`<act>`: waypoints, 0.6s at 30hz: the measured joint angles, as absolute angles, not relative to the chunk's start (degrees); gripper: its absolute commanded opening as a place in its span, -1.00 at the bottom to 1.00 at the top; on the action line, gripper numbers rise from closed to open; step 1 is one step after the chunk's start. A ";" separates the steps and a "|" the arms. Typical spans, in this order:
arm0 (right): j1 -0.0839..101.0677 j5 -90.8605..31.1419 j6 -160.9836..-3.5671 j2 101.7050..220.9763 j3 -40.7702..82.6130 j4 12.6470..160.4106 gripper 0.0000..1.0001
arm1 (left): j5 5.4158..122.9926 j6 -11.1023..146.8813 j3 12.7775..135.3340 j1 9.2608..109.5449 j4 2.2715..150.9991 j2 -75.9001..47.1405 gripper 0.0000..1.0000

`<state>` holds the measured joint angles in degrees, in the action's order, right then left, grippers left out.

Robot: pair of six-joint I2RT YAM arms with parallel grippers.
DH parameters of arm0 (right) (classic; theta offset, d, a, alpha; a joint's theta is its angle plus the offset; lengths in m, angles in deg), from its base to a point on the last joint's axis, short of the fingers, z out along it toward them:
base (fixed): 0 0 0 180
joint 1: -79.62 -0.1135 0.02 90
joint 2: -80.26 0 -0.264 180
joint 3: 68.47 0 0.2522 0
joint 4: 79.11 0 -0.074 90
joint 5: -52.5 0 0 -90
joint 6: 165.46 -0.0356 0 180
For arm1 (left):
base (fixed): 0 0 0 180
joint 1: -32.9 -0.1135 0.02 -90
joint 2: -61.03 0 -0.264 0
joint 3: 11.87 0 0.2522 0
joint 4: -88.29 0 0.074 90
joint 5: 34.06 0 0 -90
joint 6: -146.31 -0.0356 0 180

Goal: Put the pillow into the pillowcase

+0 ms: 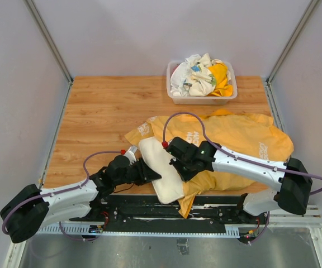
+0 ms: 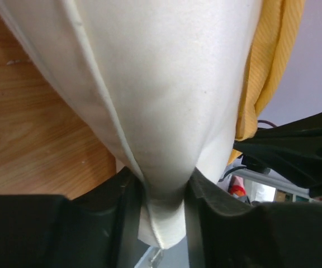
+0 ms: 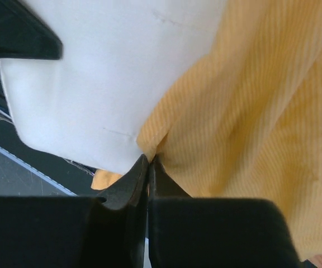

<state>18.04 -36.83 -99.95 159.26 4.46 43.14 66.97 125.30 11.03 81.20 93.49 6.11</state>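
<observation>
Now L hand (image 2: 164,206) grips a pinched edge of the pillow (image 1: 169,187), which lies lower centre of the top view at the bench (image 1: 105,106) front. R hand (image 3: 148,162) is closed tight on pillowcase (image 1: 239,137) fabric. The case lies crumpled centre-right, touching the pillow's right side.

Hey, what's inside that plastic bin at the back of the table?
The plastic bin holds crumpled white patterned cloths and a yellow cloth, heaped above its rim. Anything beneath them, and the bin's bottom, is covered.
</observation>
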 measured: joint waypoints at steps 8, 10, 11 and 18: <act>15.74 -39.76 -98.86 160.44 20.77 32.84 -0.99 | 66.03 126.83 12.94 81.20 96.36 6.18 -0.99; 15.00 -40.59 -97.96 161.62 25.43 30.31 -0.99 | 65.72 126.87 14.64 81.20 96.36 6.26 -1.00; 14.80 -40.70 -97.61 162.28 27.44 29.37 -0.99 | 65.55 126.87 15.49 81.20 96.38 6.29 -0.99; 14.65 -41.18 -95.16 168.18 40.00 24.60 -0.99 | 62.34 125.98 22.88 81.20 96.68 5.65 -0.99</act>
